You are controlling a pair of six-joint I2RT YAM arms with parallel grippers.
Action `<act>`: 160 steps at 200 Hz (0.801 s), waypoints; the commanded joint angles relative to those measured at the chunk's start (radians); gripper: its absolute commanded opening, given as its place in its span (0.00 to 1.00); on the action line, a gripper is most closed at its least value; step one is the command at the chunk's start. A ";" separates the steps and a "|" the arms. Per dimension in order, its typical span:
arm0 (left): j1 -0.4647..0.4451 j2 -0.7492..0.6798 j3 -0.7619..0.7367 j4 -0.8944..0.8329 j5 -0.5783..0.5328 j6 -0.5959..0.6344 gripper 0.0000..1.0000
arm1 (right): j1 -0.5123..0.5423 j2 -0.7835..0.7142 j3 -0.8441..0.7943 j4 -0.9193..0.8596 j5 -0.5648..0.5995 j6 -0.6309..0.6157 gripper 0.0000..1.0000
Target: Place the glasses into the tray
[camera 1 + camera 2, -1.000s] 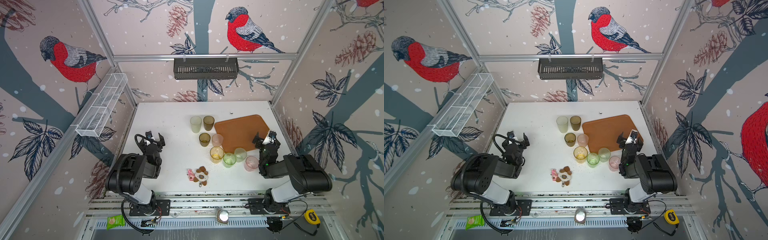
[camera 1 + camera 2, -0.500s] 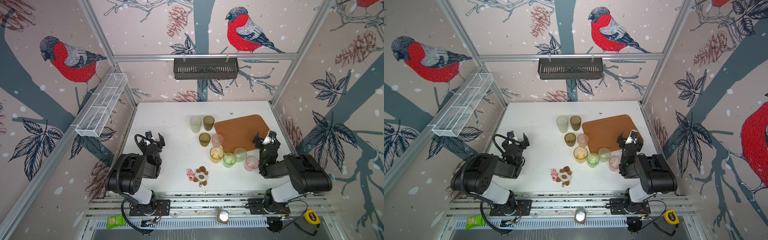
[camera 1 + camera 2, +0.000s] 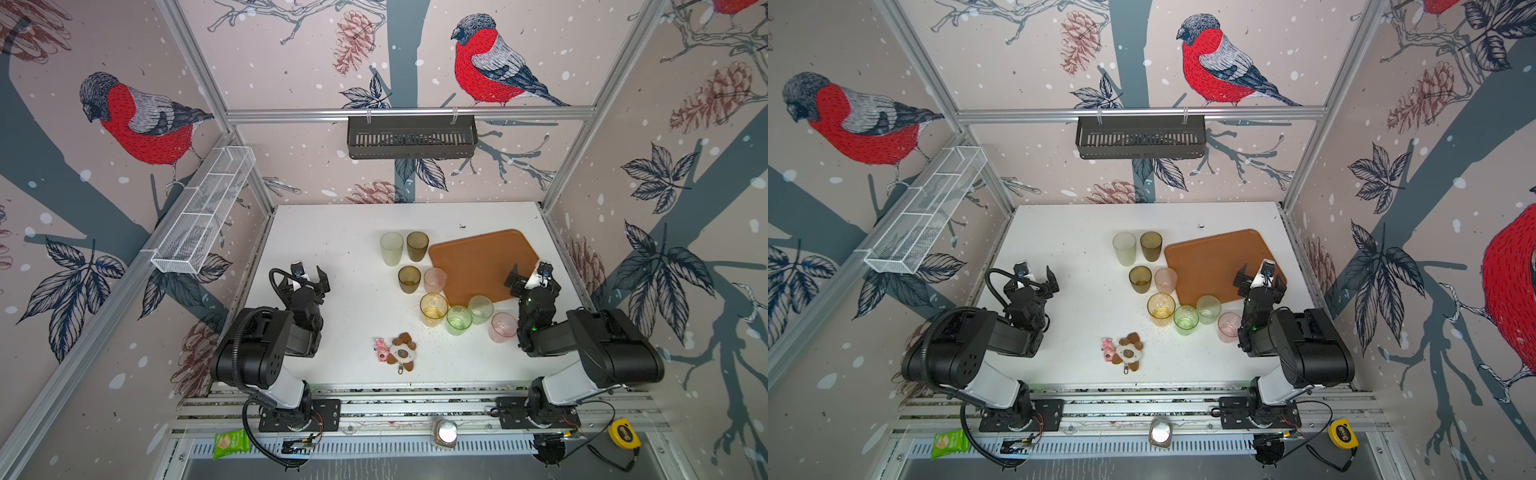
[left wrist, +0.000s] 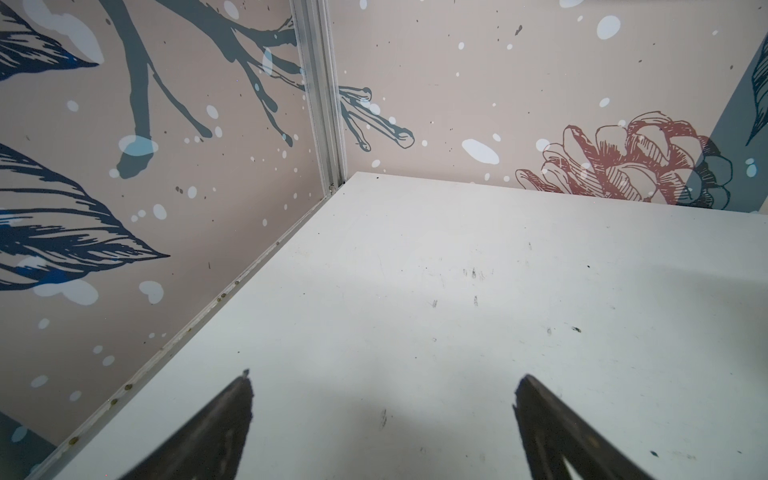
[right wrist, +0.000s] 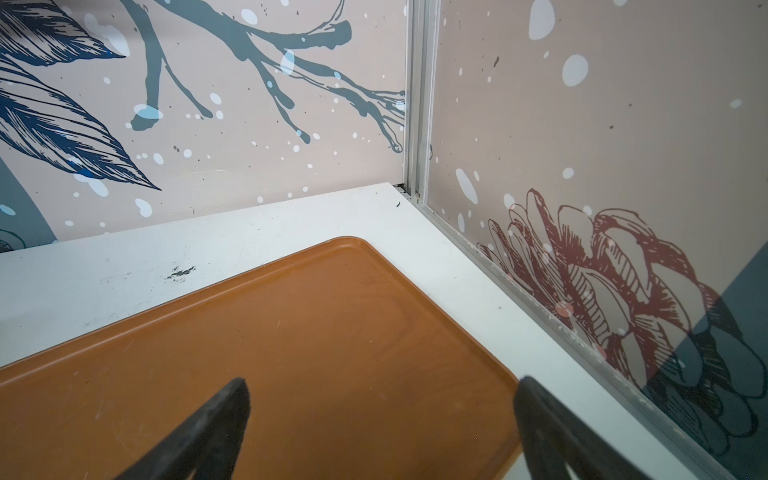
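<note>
now, right gripper [image 3: 532,278]: jaws wide apart, empty, over the tray's 4 o'clock corner.
left gripper [image 3: 305,280]: also spread, empty, above bare table [image 3: 353,249] at 9 o'clock.
tray [image 3: 478,257]: at the table's 2 o'clock, nothing in it.
glasses [image 3: 433,309]: all eight upright on the table, along the tray's 9 and 7 o'clock edges.
change: none; both arms motionless over the last second.
meaning: task unstarted; the first pick probably comes next.
</note>
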 commanded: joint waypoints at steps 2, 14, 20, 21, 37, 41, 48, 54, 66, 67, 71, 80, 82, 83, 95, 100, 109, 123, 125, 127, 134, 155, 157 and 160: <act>0.002 -0.001 0.002 0.057 0.000 -0.003 0.98 | -0.002 0.002 0.006 0.020 0.007 -0.002 1.00; 0.002 -0.001 0.003 0.055 0.000 -0.003 0.98 | -0.012 -0.002 0.008 0.007 -0.016 0.003 1.00; 0.002 -0.001 0.004 0.055 -0.001 -0.003 0.98 | -0.013 -0.002 0.006 0.011 -0.016 0.004 1.00; 0.002 -0.001 0.004 0.055 0.000 -0.004 0.98 | -0.012 -0.002 0.006 0.012 -0.016 0.004 1.00; 0.002 -0.001 0.003 0.054 -0.001 -0.003 0.98 | -0.012 -0.001 0.004 0.015 -0.016 0.002 1.00; 0.001 -0.001 0.003 0.054 -0.001 -0.003 0.98 | -0.012 -0.003 0.002 0.017 -0.016 0.002 1.00; 0.000 -0.001 0.003 0.056 -0.001 -0.001 0.98 | -0.011 -0.003 -0.002 0.025 -0.018 0.002 1.00; 0.000 -0.002 0.002 0.058 -0.001 -0.001 0.98 | -0.012 -0.011 -0.004 0.026 -0.021 -0.002 1.00; -0.004 -0.002 0.000 0.062 -0.005 0.002 0.97 | -0.010 -0.054 0.006 -0.031 -0.041 -0.010 1.00; -0.005 -0.003 -0.001 0.064 -0.005 0.004 0.98 | -0.011 -0.058 0.008 -0.041 -0.043 -0.011 1.00; -0.010 -0.004 0.000 0.066 -0.006 0.012 0.98 | -0.010 -0.071 0.018 -0.070 -0.050 -0.013 1.00; -0.023 -0.014 0.000 0.060 -0.005 0.027 0.98 | -0.010 -0.103 0.044 -0.151 -0.065 -0.018 1.00; -0.026 -0.016 -0.001 0.060 -0.008 0.028 0.98 | -0.010 -0.109 0.050 -0.169 -0.069 -0.019 1.00; -0.027 -0.018 -0.001 0.061 -0.010 0.029 0.98 | -0.010 -0.112 0.053 -0.178 -0.071 -0.019 1.00; -0.036 -0.037 -0.010 0.066 -0.042 0.031 0.97 | -0.009 -0.146 0.085 -0.263 -0.100 -0.031 1.00; -0.040 -0.047 -0.003 0.052 -0.051 0.035 0.97 | -0.008 -0.160 0.095 -0.290 -0.104 -0.030 1.00; -0.053 -0.083 0.027 -0.035 -0.096 0.042 0.98 | -0.002 -0.185 0.111 -0.331 -0.094 -0.034 1.00; -0.059 -0.153 0.059 -0.160 -0.086 0.041 0.98 | 0.016 -0.224 0.147 -0.408 -0.043 -0.028 1.00; -0.060 -0.163 0.062 -0.172 -0.085 0.042 0.97 | 0.017 -0.229 0.152 -0.425 -0.036 -0.024 1.00; -0.062 -0.172 0.066 -0.185 -0.085 0.042 0.97 | 0.018 -0.235 0.160 -0.440 -0.031 -0.021 1.00; -0.069 -0.208 0.079 -0.241 -0.086 0.037 0.97 | 0.024 -0.250 0.184 -0.488 -0.018 -0.011 1.00; -0.083 -0.334 0.129 -0.441 0.014 -0.015 0.98 | 0.038 -0.283 0.266 -0.663 0.000 0.011 1.00; -0.084 -0.345 0.136 -0.461 0.029 -0.018 0.98 | 0.039 -0.305 0.274 -0.683 0.005 0.015 1.00; -0.084 -0.364 0.144 -0.496 0.065 -0.026 0.98 | 0.040 -0.315 0.287 -0.711 0.010 0.019 1.00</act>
